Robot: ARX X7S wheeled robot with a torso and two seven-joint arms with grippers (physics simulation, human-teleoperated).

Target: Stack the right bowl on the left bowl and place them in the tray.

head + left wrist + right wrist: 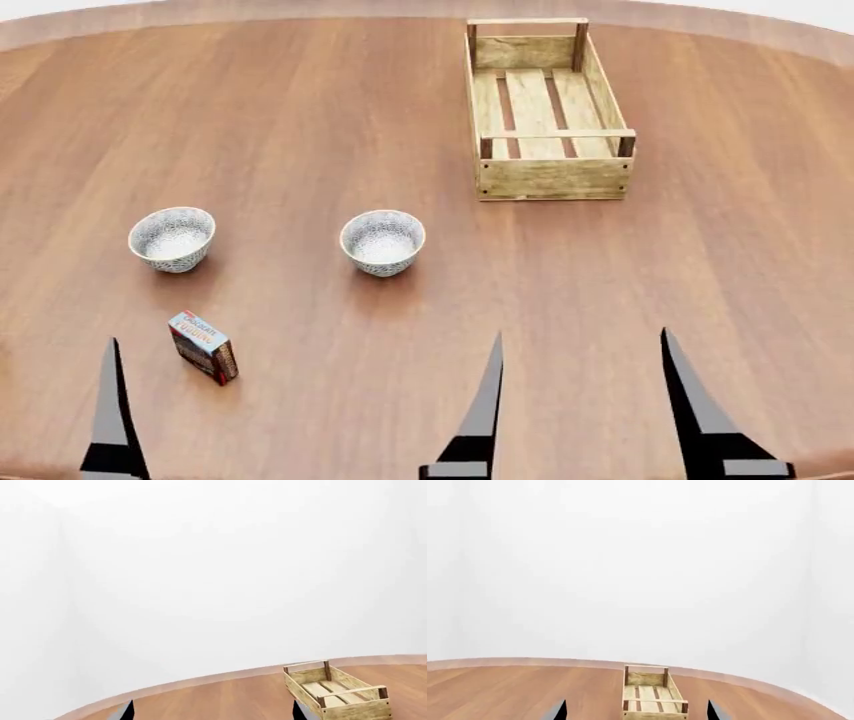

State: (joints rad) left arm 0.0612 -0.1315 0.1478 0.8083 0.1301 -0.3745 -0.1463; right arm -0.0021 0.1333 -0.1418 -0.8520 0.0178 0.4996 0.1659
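Two speckled white bowls sit on the round wooden table in the head view, the left bowl and the right bowl. The tray, a pale wooden crate, stands empty at the far right; it also shows in the left wrist view and the right wrist view. My right gripper is open and empty near the table's front edge, well short of the bowls. My left gripper is open and empty; only one of its fingers shows in the head view, at the front left.
A small red-and-blue box stands in front of the left bowl, close to my left finger. The table's curved far edge runs behind the tray. White walls lie beyond it.
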